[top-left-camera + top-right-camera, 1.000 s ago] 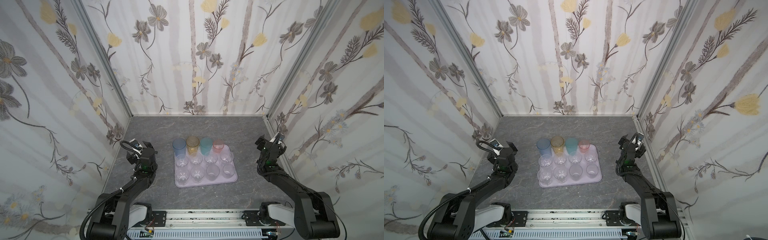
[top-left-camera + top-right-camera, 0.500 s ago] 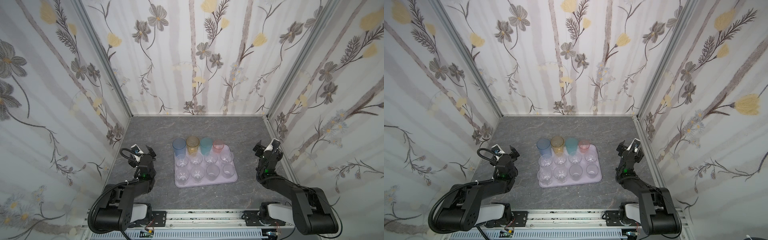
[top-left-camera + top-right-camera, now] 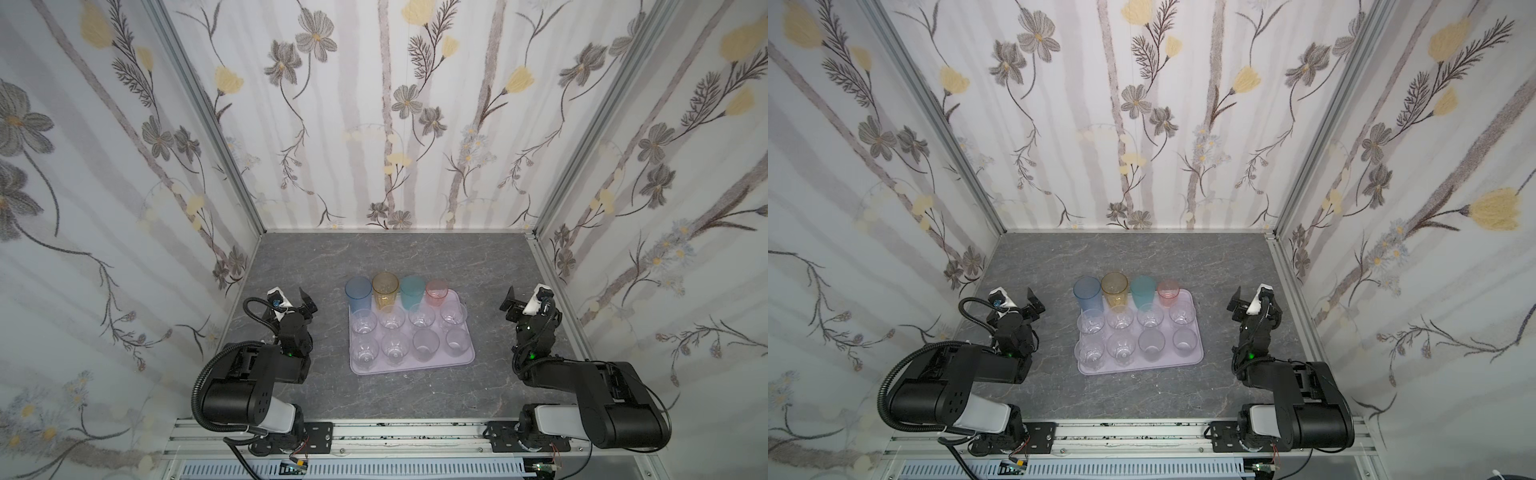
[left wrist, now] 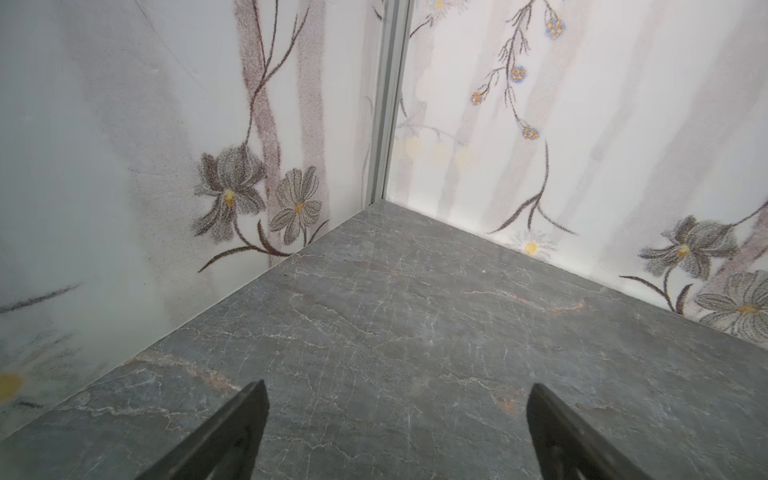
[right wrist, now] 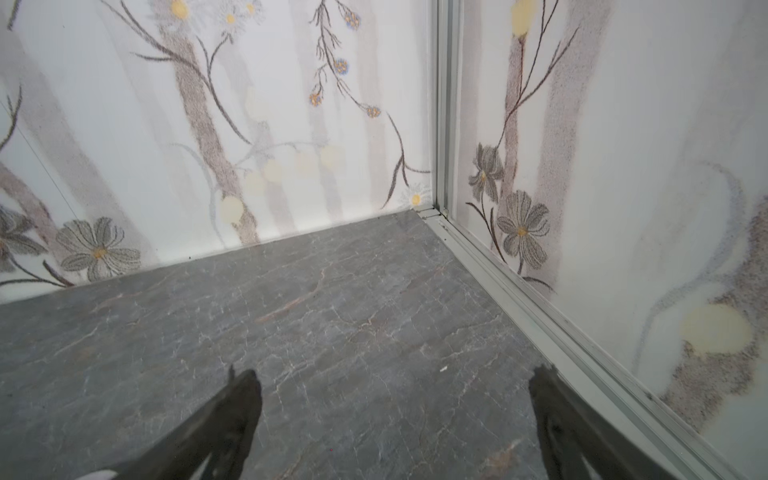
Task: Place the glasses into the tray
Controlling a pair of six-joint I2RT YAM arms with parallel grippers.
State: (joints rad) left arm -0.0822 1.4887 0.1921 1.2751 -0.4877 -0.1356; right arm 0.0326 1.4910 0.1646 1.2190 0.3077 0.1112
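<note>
Both arms sat folded back by the front rail (image 3: 374, 432). Left arm (image 3: 249, 374) and right arm (image 3: 590, 386) had their big links lying low and near level with the wrists cocked up. They flanked the tray (image 3: 411, 368), well apart from it.

Left end effector (image 4: 397, 390) was spread wide and empty, pointed over bare table (image 4: 415, 311) at a wall corner. Right end effector (image 5: 395, 374) was the same: wide open, nothing held, one finger close to the side-wall frame (image 5: 540, 316).

Glasses (image 3: 392, 320) stood upright on the tray mid-table. Blue tumbler (image 3: 358, 293), amber tumbler (image 3: 385, 289), teal tumbler (image 3: 412, 290) and pink tumbler (image 3: 436, 292) lined the far edge, with two rows of four clear ones nearer. Couldn't tell if the blue one's base sat fully inside the rim.

Vs a second earlier: both arms had been raised at the elbows and had since folded down flat. End effectors kept roughly the same spot in both top views, openings unchanged. Tray and glasses hadn't moved.
</note>
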